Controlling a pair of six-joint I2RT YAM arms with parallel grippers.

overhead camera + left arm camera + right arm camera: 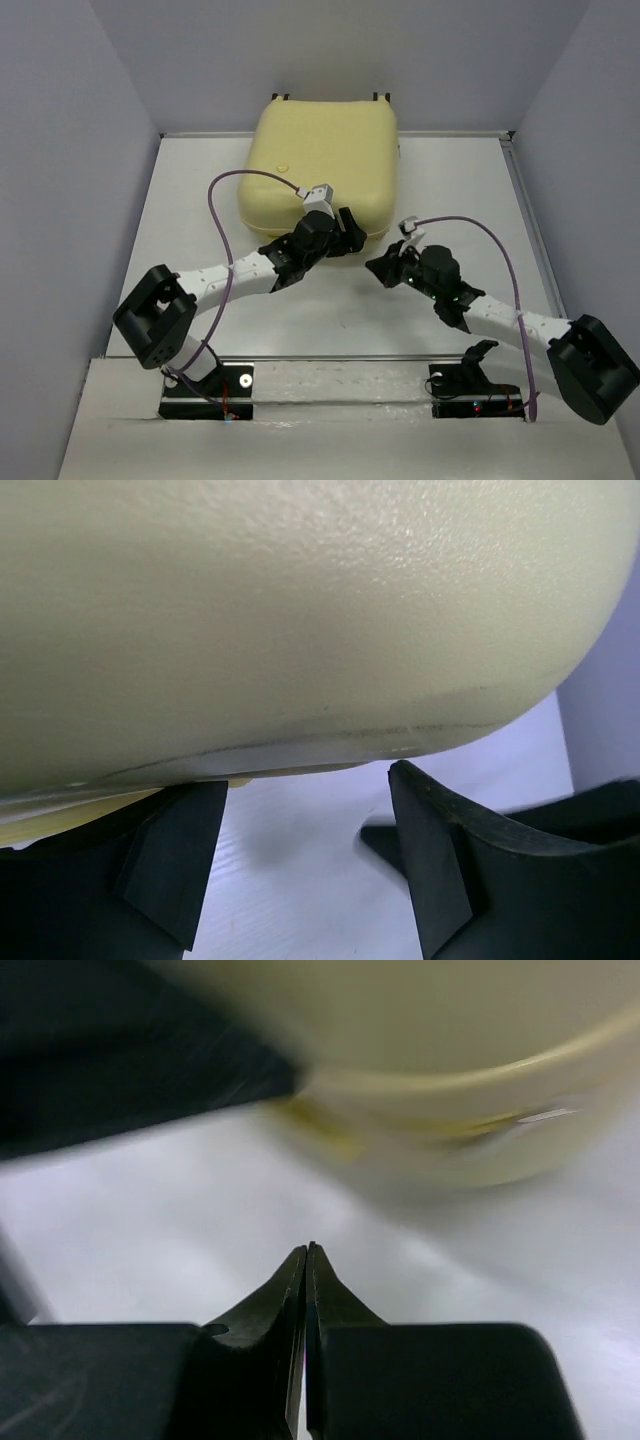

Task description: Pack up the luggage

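Lying closed, luggage (320, 150) hides its inside, left gripper (308, 780) apart at its edge, right gripper (308, 1252) pinched together nearby

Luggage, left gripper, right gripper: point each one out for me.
luggage (320, 150), top external view, middle of its yellow shell.
left gripper (302, 780), left wrist view, open gap between its fingertips.
right gripper (307, 1252), right wrist view, where its shut fingertips meet.

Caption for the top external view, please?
Pale-yellow suitcase lying shut at the far edge of the table; left claw open at its near rim, right claw shut just beside.
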